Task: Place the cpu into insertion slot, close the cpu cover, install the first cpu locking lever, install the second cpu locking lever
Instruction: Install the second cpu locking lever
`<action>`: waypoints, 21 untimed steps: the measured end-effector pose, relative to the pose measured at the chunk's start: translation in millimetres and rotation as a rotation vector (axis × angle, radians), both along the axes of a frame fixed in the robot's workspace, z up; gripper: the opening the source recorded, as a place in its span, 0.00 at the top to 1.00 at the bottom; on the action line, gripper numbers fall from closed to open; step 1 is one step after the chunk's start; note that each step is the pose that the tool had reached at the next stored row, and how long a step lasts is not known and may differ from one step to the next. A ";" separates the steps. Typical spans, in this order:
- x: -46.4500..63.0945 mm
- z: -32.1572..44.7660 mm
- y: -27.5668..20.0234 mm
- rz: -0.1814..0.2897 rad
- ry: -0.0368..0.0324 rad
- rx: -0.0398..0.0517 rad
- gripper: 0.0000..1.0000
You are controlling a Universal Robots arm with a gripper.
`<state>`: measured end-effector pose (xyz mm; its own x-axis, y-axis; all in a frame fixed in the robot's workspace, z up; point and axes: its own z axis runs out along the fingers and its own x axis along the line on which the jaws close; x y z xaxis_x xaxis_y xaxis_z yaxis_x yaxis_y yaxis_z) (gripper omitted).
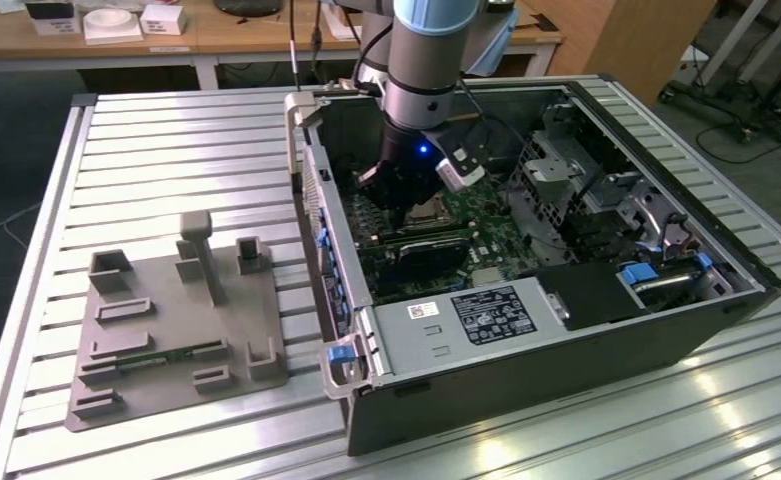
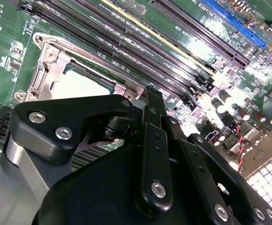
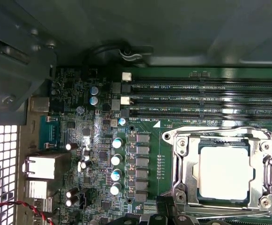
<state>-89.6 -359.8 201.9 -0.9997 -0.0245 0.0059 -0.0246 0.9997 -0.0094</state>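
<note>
The cpu (image 3: pixel 226 172), a square chip with a pale silvery top, sits in the socket on the green motherboard (image 3: pixel 103 140). The cpu cover (image 3: pixel 186 164), a silver metal frame, lies flat around it, with a thin wire lever (image 3: pixel 220 128) along one edge. In the second wrist view the cpu (image 2: pixel 82 84) and cpu cover (image 2: pixel 49 70) lie just beyond my black gripper (image 2: pixel 153 101), whose tip is at the socket's edge. In the first wrist view the gripper (image 3: pixel 166 208) is at the socket's corner. In the exterior view the gripper (image 1: pixel 410 198) reaches down into the open computer case, over the socket (image 1: pixel 430 215).
Black memory slots (image 3: pixel 206 98) run beside the socket, with capacitors (image 3: pixel 116 159) close by. A silver-grey power box with a white label (image 1: pixel 490 315) and a drive cage (image 1: pixel 564 175) crowd the case. A grey fixture plate (image 1: pixel 177 320) lies on the slatted table at the exterior view's left.
</note>
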 end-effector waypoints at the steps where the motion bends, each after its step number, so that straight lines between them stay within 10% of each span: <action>1: 0.0 0.0 0.0 0.000 0.0001 -0.0001 0.90; 21: 0.0 -1.5 2.0 0.000 0.0002 0.0065 0.90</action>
